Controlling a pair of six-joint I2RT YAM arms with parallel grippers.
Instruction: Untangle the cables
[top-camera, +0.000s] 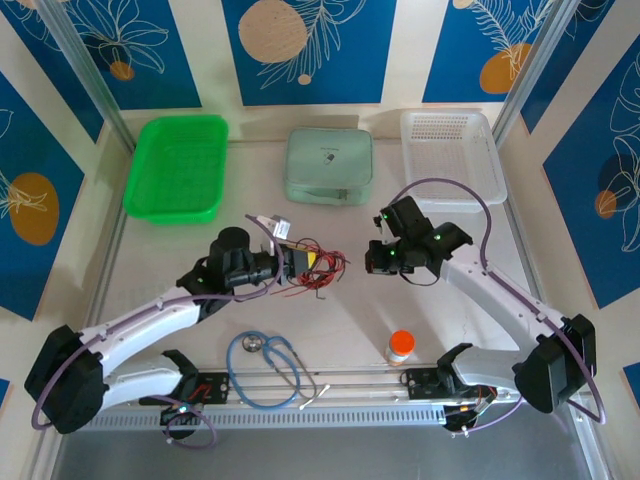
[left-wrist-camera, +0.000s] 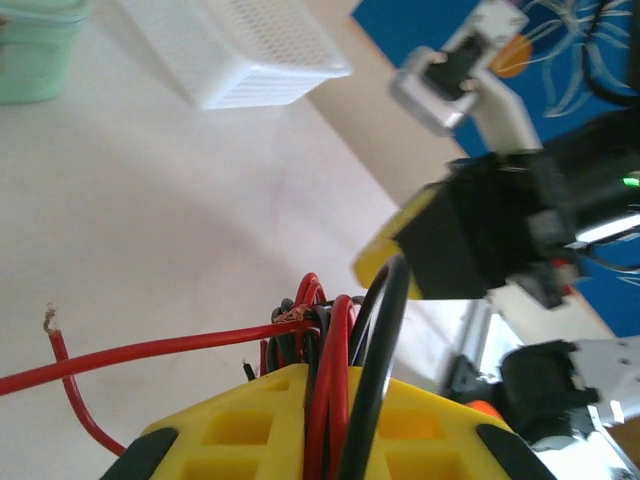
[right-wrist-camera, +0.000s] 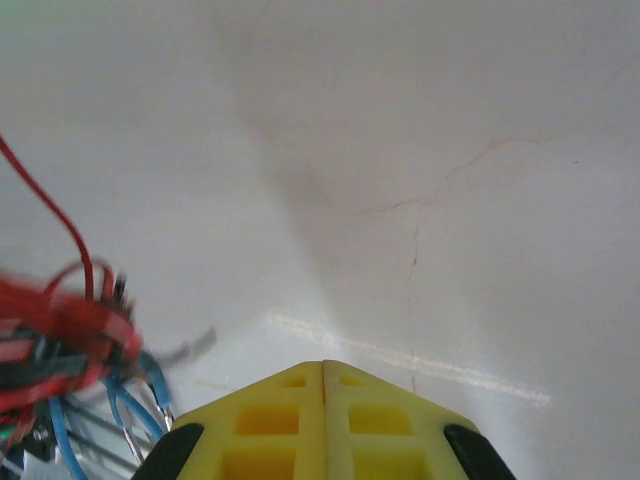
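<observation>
Left wrist view: left end effector (left-wrist-camera: 330, 385) pinches several red and black cables (left-wrist-camera: 150, 350) together, right end effector (right-wrist-camera: 323, 365) closed empty; pulling now could tighten the tangle.

From my station, the pale table (top-camera: 350, 320) carries three containers along its far edge. A bright green basket (top-camera: 178, 165) sits at ten o'clock. A mint-green lidded box (top-camera: 328, 165) sits at twelve o'clock, lid shut. A white perforated basket (top-camera: 450, 150) sits at two o'clock. Nearer me, a light-blue stethoscope (top-camera: 287, 360) lies looped at seven o'clock, flat on the table. A small white bottle with an orange cap (top-camera: 400, 346) stands upright at five o'clock, well apart from it. Blue wall panels (top-camera: 300, 45) with white leaf drawings and orange discs ring the workspace.
</observation>
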